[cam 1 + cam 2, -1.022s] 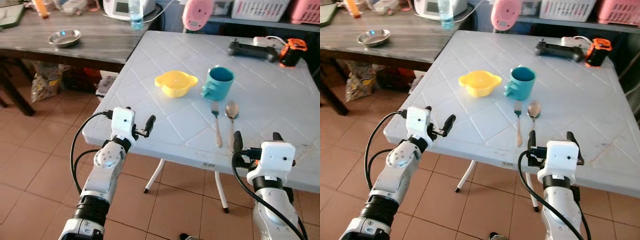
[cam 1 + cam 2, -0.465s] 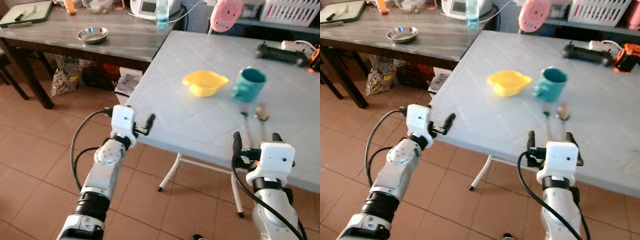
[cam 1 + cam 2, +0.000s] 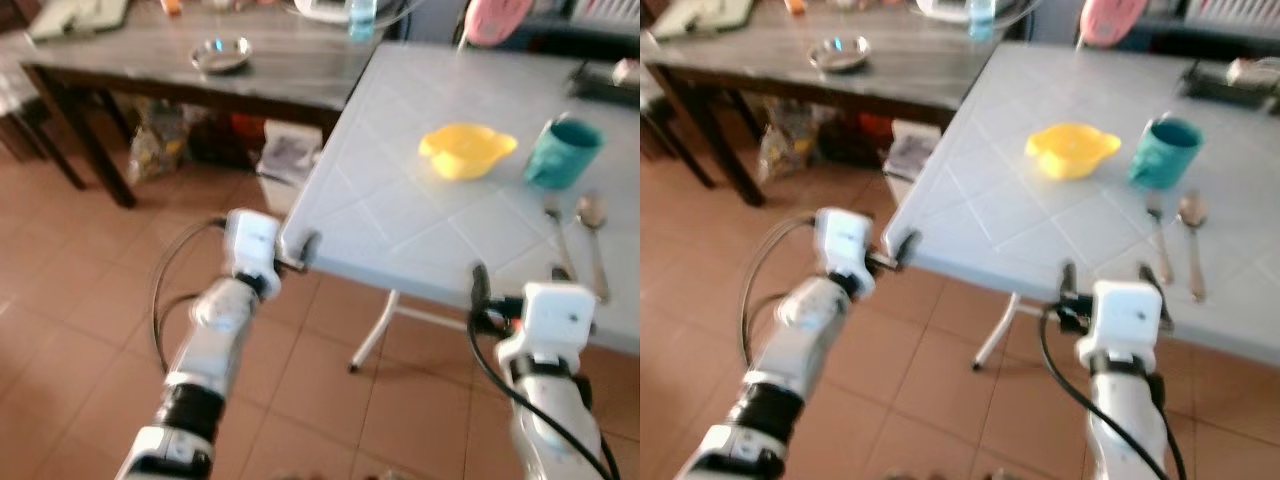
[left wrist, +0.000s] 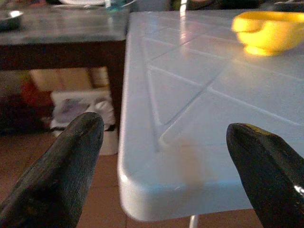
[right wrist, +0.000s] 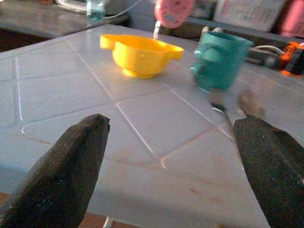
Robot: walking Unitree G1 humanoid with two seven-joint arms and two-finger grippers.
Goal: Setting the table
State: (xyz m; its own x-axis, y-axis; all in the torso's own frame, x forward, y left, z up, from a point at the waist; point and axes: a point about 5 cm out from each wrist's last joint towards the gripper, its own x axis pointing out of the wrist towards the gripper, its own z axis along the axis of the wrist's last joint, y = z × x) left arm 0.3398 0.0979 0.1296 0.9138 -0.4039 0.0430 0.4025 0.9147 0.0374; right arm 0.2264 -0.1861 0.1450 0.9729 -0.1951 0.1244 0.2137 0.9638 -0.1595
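White table (image 3: 400, 215) taken as landmark; head views blurred. On its top, toward the far side from the robot: yellow bowl (image 3: 466, 151), and just beside it on the robot's right a teal mug (image 3: 564, 153), the two apart by a small gap. Nearer the robot than the mug lie a fork (image 3: 557, 233) and a spoon (image 3: 594, 235), side by side, handles pointing toward the near edge, fork on the bowl's side. A dark object lies at the far right edge of the table; too blurred to identify.

Left gripper (image 4: 164, 166): fingers spread wide, nothing between them, held at the table's near left corner. In the left wrist view the rounded corner sits in the gap between the two fingers; contact with the edge cannot be judged.

Right gripper (image 5: 173, 164): fingers spread wide, empty, held at the table's near edge in front of the fork and spoon. The right wrist view looks across the tabletop toward bowl, mug and cutlery.

Left of the table and beyond it stands a dark wooden table (image 3: 150, 75) with a steel bowl (image 3: 221, 53) on it. Bags and boxes sit underneath it. Floor (image 3: 80, 300) is reddish tile.
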